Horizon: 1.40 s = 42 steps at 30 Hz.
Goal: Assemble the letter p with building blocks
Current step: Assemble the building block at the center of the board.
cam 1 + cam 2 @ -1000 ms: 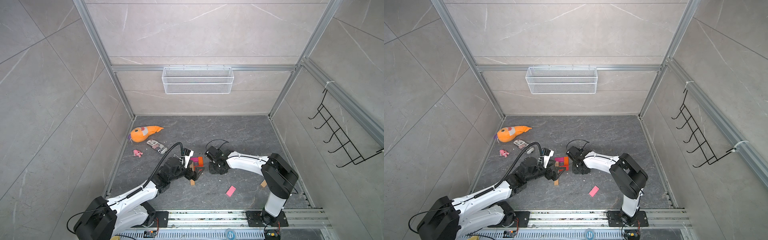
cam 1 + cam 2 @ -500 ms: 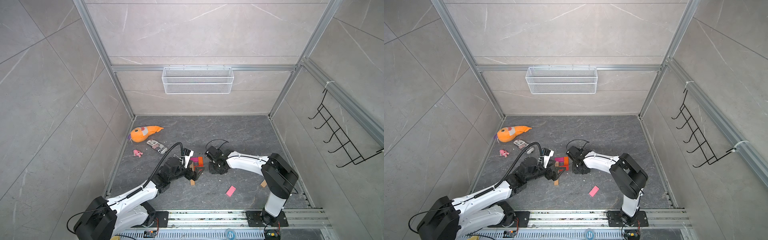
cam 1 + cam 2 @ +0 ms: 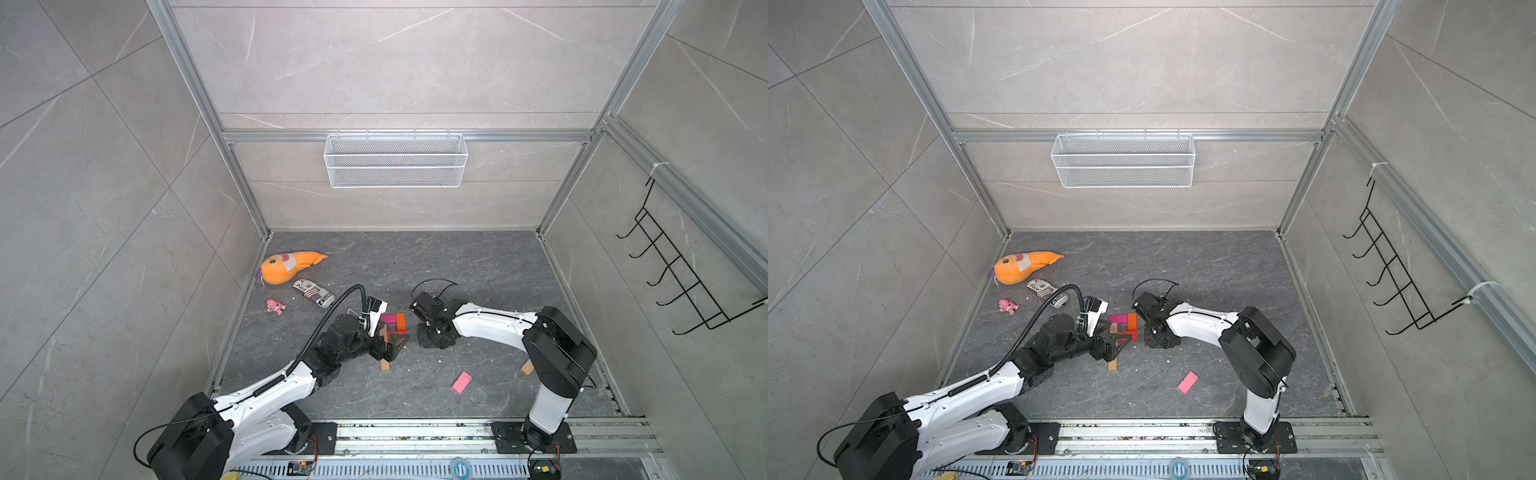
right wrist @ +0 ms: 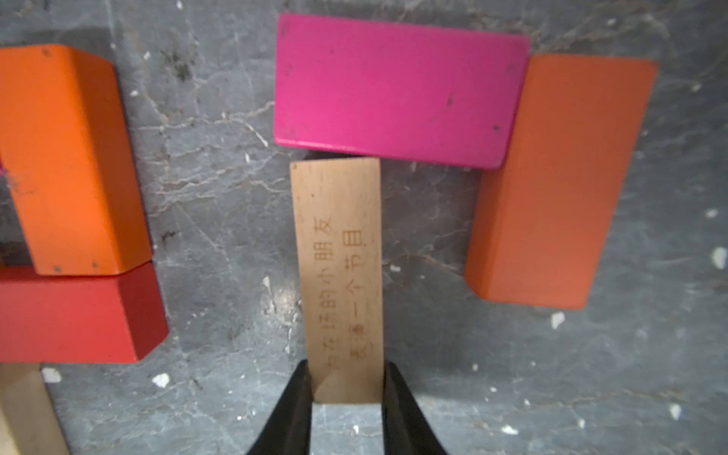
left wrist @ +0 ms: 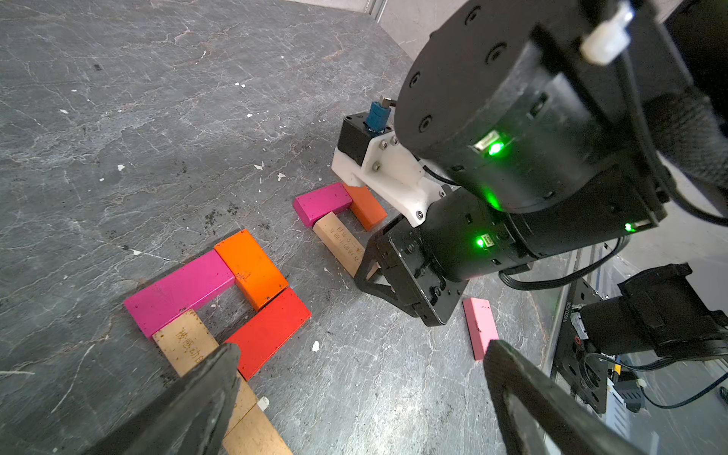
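Tan brick [image 4: 338, 275] pinched at one end by right gripper [image 4: 346, 368]. Its far end butts magenta brick [image 4: 398, 90]; orange brick [image 4: 559, 181] touches magenta's end. Finished P [image 5: 252, 268] at 9 o'clock of right gripper in top views, left gripper [image 5: 362, 348] spread wide above it. Pink brick [image 3: 461, 381] loose at 5 o'clock.

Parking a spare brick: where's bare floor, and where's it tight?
Free: the far floor strip below the wire basket; the near patch around the light pink brick. Crowded: centre, where left pincer, right pincer on its tan brick and the brick figures meet; far-left corner by the orange plush.
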### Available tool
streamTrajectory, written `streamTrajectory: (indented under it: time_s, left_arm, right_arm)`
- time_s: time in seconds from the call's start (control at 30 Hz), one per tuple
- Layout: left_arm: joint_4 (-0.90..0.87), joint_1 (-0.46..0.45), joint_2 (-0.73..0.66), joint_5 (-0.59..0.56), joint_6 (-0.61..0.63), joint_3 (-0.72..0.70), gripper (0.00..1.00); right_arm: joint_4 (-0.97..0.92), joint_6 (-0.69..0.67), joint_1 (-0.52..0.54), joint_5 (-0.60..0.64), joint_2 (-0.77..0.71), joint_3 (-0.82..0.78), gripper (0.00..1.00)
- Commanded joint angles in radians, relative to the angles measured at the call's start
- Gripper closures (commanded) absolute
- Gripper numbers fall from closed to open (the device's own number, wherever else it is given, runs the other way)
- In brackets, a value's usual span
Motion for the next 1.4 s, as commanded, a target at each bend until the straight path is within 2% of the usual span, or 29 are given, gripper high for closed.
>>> streamTrajectory:
  time_s: [0.0, 0.57, 1.0, 1.37]
  left_arm:
    - [0.006, -0.002, -0.007, 0.008, 0.014, 0.04, 0.0]
    - [0.003, -0.005, -0.016, 0.008, 0.014, 0.04, 0.0]
    - [-0.002, -0.006, -0.018, 0.005, 0.016, 0.042, 0.0]
    - [-0.026, -0.007, -0.063, -0.043, 0.012, 0.034, 0.01]
  right_arm:
    - [-0.023, 0.018, 0.005, 0.018, 0.006, 0.022, 0.7]
    - [-0.036, 0.058, 0.006, 0.0, 0.018, 0.029, 0.7]
    - [-0.023, 0.075, 0.006, -0.023, 0.025, 0.032, 0.61]
    - [-0.037, 0.04, 0.004, -0.037, -0.042, 0.049, 0.6]
